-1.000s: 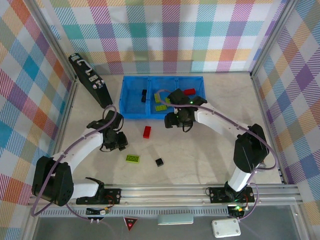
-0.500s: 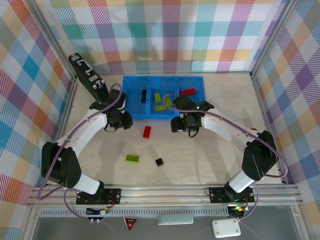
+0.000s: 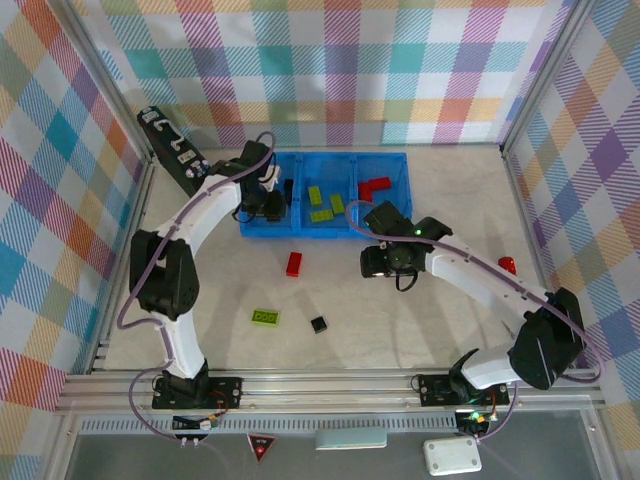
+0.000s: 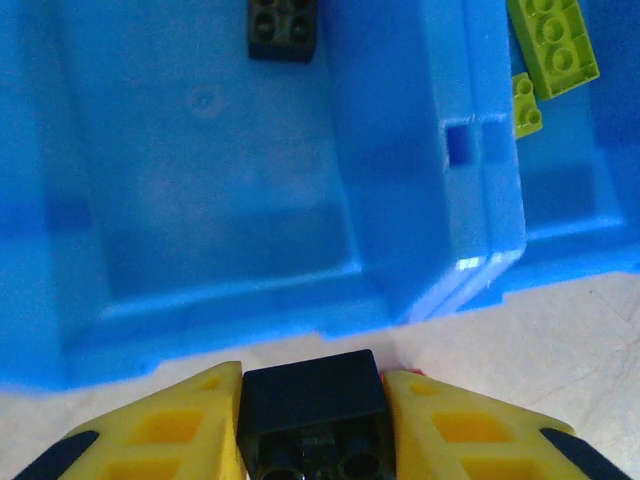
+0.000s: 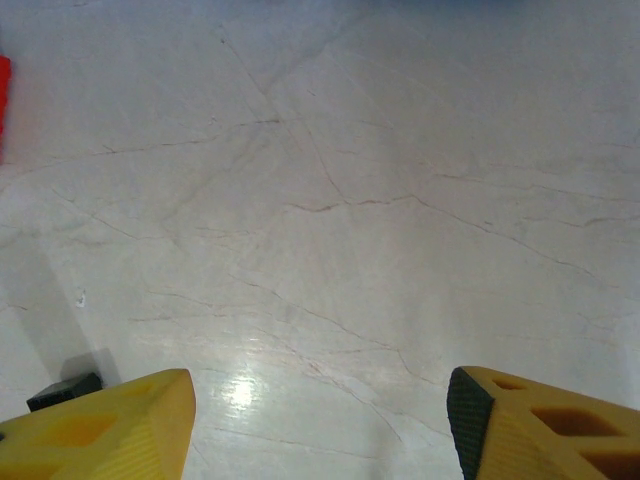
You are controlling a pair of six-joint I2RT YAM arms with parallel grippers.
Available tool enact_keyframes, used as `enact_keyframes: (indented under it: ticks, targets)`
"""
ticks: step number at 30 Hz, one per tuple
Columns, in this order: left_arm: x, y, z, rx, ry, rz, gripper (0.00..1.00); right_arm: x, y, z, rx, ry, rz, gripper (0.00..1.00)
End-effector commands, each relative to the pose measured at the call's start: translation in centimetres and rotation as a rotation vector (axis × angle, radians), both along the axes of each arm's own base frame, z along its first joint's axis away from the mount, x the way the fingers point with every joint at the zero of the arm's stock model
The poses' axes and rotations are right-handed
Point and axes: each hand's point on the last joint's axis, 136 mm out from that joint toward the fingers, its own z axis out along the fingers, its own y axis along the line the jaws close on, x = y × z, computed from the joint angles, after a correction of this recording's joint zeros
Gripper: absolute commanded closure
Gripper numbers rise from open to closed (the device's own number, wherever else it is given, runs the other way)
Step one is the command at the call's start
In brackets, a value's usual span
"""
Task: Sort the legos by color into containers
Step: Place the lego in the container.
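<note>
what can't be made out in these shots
- Top view: the left gripper covers part of the bin's left compartment, hiding its contents.
- Left wrist: the black brick it grips is cut by the bottom edge.
- Right wrist: a red brick is clipped by the left edge.
- Top view: red item by the right wall, too small to identify.

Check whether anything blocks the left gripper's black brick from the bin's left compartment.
Only the near wall lies ahead of the held black brick; the left compartment beyond is bare except another black brick at its far end.
</note>
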Motion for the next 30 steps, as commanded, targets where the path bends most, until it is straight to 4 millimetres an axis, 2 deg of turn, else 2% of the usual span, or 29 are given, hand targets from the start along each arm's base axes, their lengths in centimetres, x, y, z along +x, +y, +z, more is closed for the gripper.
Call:
enact_keyframes:
  ticks: [1, 10, 19, 23, 30]
  targets:
    - [1.3, 0.2, -0.6, -0.004, 0.023, -0.055, 0.65, -0.8, -1.5, 0.3, -0.016, -0.001, -0.045, 0.31]
    - [5.5, 0.5, -4.1, -0.048, 0.074, -0.055, 0.65, -1.5, -2.6, 0.3, -0.023, -0.001, -0.064, 0.31]
    - [7.0, 0.1, -7.8, -0.13, 0.111, -0.087, 0.64, -1.7, -2.7, 0.2, -0.02, 0.01, -0.07, 0.31]
    - [7.4, -0.1, -8.5, -0.153, 0.108, -0.091, 0.63, -1.8, -2.6, 0.3, -0.015, 0.014, -0.071, 0.31]
    - [8.1, -0.5, -8.0, -0.174, 0.087, -0.095, 0.62, -1.8, -2.3, -0.1, -0.006, 0.027, -0.073, 0.31]
